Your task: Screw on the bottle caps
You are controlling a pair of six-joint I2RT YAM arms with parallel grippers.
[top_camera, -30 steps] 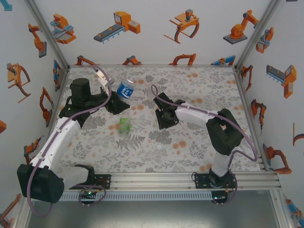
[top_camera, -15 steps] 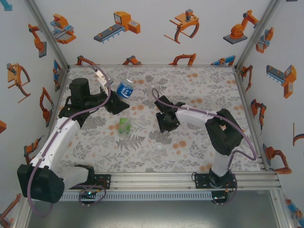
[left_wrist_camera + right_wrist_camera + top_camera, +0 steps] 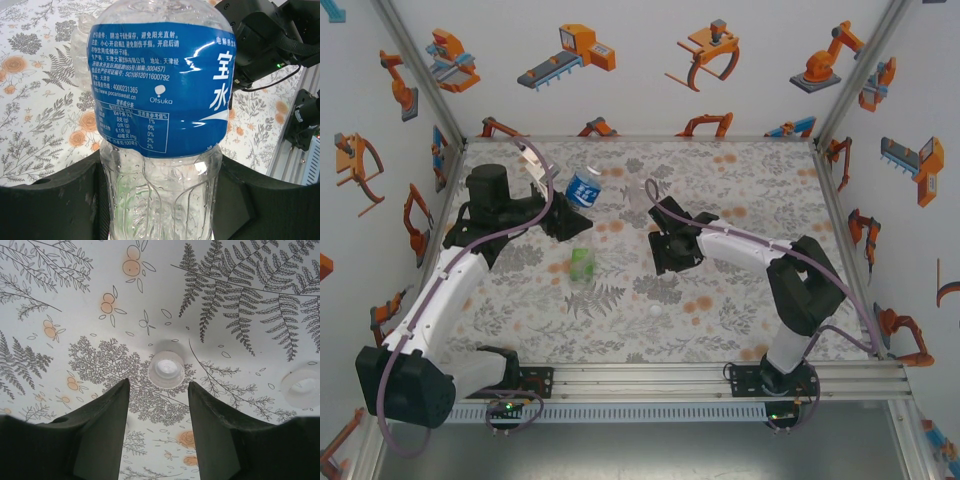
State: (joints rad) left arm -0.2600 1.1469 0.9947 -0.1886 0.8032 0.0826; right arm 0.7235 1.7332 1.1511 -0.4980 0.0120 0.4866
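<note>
while the left gripper (image 3: 563, 218) is clamped on the ribbed body below the label of the blue-label bottle (image 3: 160, 90), that bottle juts out toward 1 o'clock from it in the top view, between 10 and 11 o'clock of the centre of the floral table (image 3: 740, 200). the right gripper (image 3: 158, 384) hangs over the cloth with jaws parted and nothing between them. in its wrist view a white cap (image 3: 166, 369) lies at 12 o'clock just past the fingertips, and a second cap (image 3: 301, 386) lies at 3 o'clock, well apart. the green bottle (image 3: 581, 264) sits at 9 o'clock of the right gripper.
</note>
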